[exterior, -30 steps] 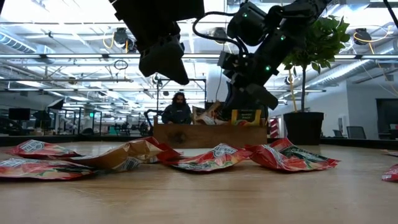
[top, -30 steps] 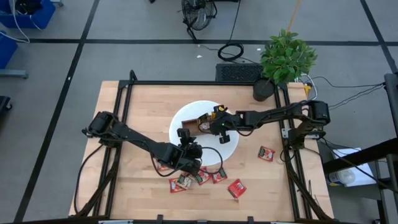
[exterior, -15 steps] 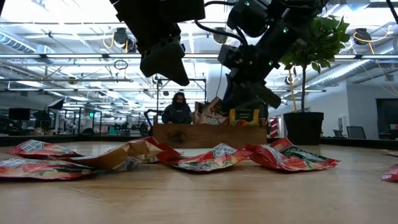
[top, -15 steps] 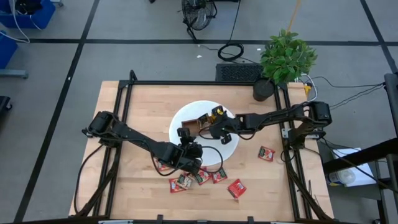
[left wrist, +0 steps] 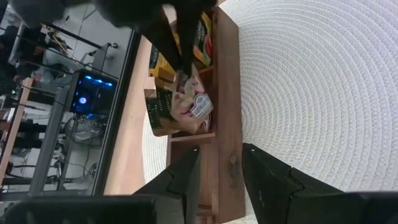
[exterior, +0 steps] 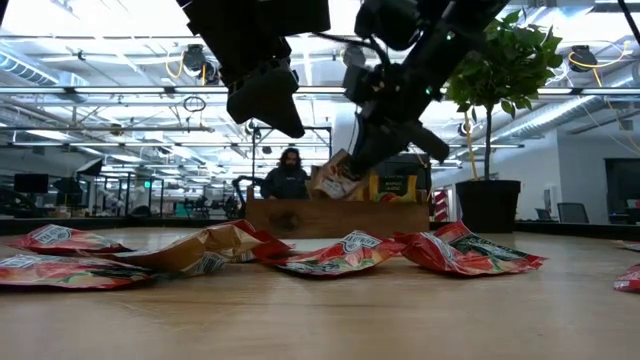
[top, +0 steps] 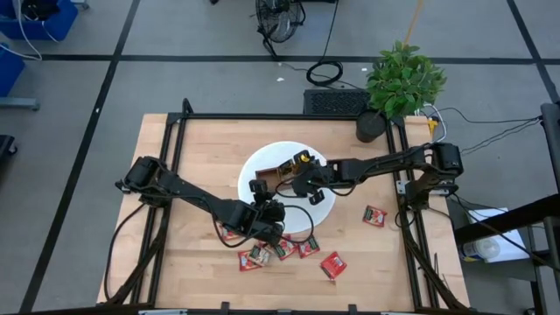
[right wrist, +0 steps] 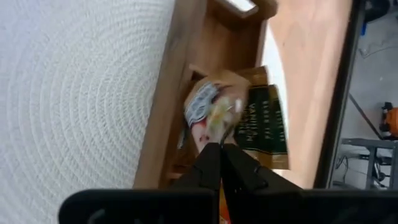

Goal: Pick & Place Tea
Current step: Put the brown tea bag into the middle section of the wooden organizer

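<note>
Desk [top: 192,149] of pale wood inside a black frame, standing on grey floor with dark seams; a potted plant [top: 400,83] sits at its 1 o'clock corner and cables trail on the floor past 12 o'clock. At the desk's middle lies a round white woven mat [top: 262,166], and on it a brown wooden tray [left wrist: 225,93] whose compartments hold upright sachets. The low view looks across the desk into a wide hall with ceiling lights, where a person [exterior: 286,175] sits behind the tray. The right hand [top: 297,179], reaching in from 3 o'clock, has its fingers pressed together on the edge of a tan sachet [right wrist: 214,112], which hangs tilted just above the tray's compartment, its label end toward the tray and its long axis slanting away from the fingers. The left hand [top: 262,210], coming from 9 o'clock, hovers near the mat's middle with its fingers [left wrist: 183,180] partly spread and nothing seen between them. A cluster of red sachets [top: 280,251] lies flat on the wood toward 6 o'clock, near the front edge; another red sachet [top: 374,215] lies apart toward 4 o'clock. Bare wood stretches toward 9, 11 and 7 o'clock
</note>
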